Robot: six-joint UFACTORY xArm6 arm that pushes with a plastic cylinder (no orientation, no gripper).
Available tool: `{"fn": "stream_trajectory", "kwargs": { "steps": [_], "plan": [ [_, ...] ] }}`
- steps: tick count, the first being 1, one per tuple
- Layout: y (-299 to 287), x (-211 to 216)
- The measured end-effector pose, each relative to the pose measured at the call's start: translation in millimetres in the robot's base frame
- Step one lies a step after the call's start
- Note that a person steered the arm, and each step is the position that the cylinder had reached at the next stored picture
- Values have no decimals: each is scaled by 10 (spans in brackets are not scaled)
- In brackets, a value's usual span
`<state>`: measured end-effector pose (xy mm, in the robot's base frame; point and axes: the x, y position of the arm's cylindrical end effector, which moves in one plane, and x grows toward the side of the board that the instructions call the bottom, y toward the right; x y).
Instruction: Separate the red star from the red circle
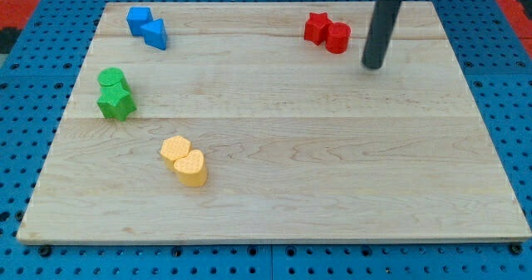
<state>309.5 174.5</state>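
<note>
One rod, no fingers fitted, so no finger state applies: my tip rests free on the board, touching nothing. It stands near the board's top-right corner, just beside the red circle on the view's right and slightly lower. Red circle and red star touch, star on the view's left, both close to the top edge. Judgement: approach step in hand; separation not yet begun. Next move calls for setting my tip against one block alone and pushing it clear without dragging its partner. Elsewhere: blue pair top-left, green pair left edge, yellow pair lower left.
</note>
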Motion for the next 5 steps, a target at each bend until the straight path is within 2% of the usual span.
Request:
{"fn": "stream_trajectory", "kwargs": {
  "steps": [1, 2, 4, 5],
  "plan": [
    [43, -732],
    [-384, -940],
    [-1348, -330],
    [-1197, -143]
  ]
}}
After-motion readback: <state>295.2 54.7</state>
